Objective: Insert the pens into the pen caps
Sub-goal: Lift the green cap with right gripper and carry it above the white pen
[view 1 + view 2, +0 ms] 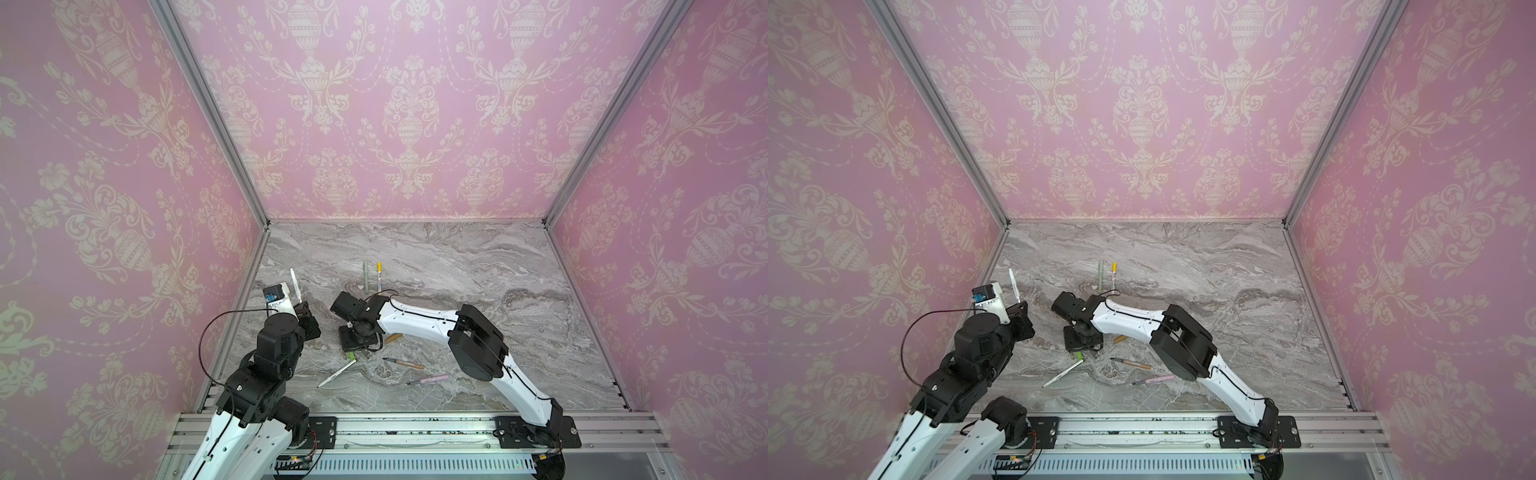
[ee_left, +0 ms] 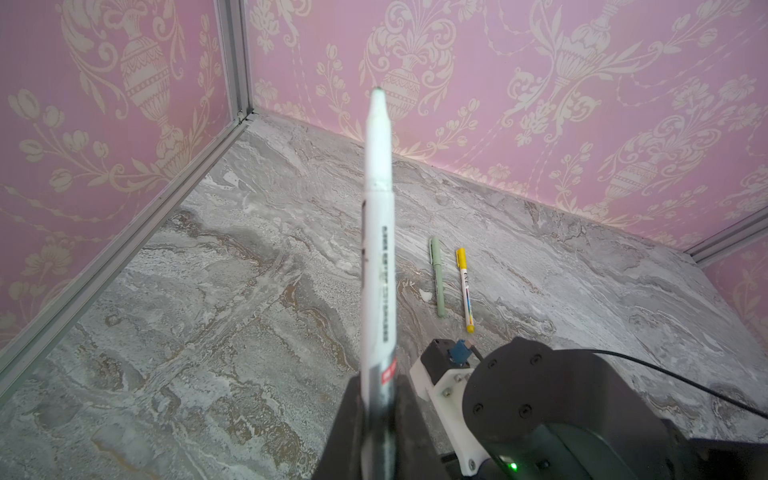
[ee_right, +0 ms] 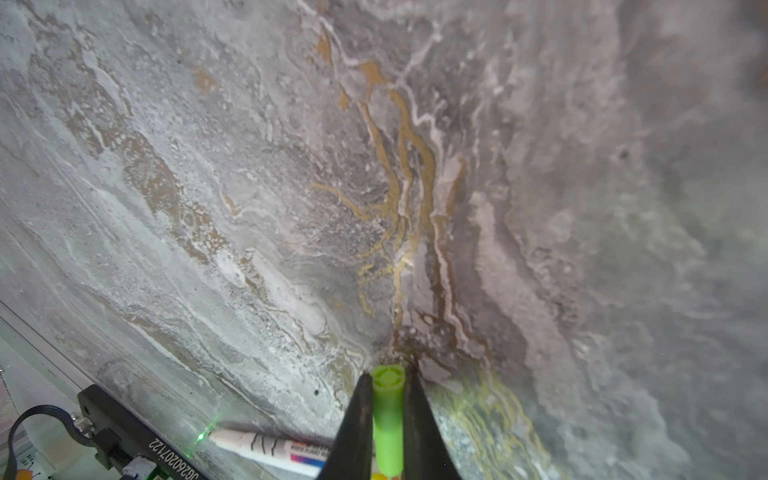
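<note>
Low on the bench (image 3: 249, 166), R hand (image 3: 388, 374) pinches the lime-green cap (image 3: 388, 415), prob. to lift it; L hand (image 2: 376, 399) clamps the white pen (image 2: 376, 249) tip-up for capping.

wht pens (image 1: 336, 373) x3; grn pen (image 1: 366, 276), tan pen (image 1: 405, 364), pink pen (image 1: 430, 379), lime cap (image 3: 388, 419), tan cap (image 1: 392, 338) x1 ea.

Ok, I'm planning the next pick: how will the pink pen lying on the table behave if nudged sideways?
The pink pen is a slim round barrel lying flat on the smooth marble table, so it would probably roll rather than slide. It looks like rigid plastic: likely stiff and light.
</note>
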`<state>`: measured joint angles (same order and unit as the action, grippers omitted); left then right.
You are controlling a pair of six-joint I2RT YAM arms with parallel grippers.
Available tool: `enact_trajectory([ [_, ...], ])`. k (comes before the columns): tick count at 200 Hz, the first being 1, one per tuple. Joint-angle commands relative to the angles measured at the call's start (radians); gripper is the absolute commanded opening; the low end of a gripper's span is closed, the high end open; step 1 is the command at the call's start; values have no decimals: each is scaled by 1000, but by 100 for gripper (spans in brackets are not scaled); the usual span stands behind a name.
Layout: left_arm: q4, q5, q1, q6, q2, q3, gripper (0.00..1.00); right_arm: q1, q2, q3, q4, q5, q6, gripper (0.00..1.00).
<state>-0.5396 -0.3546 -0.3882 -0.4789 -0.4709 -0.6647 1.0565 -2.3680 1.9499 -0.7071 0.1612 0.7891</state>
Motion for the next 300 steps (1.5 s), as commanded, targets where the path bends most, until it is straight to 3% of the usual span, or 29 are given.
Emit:
enact_trajectory([
  [1, 4, -33, 6, 20, 8, 11, 0, -3, -85, 3, -78, -93, -41, 15],
  [63, 2, -35, 6, 19, 10, 7, 0, 7, -114, 32, -119, -155, -80, 19],
  [122, 6, -37, 6, 16, 10, 10, 0, 13, -105, 28, -119, -165, -97, 6],
  [195, 16, 12, 6, 24, -15, 10, 0, -72, 74, 1, -19, -162, -80, 3],
  [216, 51, 111, 6, 40, -49, 14, 0, -127, 167, -56, 48, -130, -48, 3],
  [300, 264, 720, 6, 40, -312, 32, 0, -350, 579, -423, 371, -68, 137, 0],
])
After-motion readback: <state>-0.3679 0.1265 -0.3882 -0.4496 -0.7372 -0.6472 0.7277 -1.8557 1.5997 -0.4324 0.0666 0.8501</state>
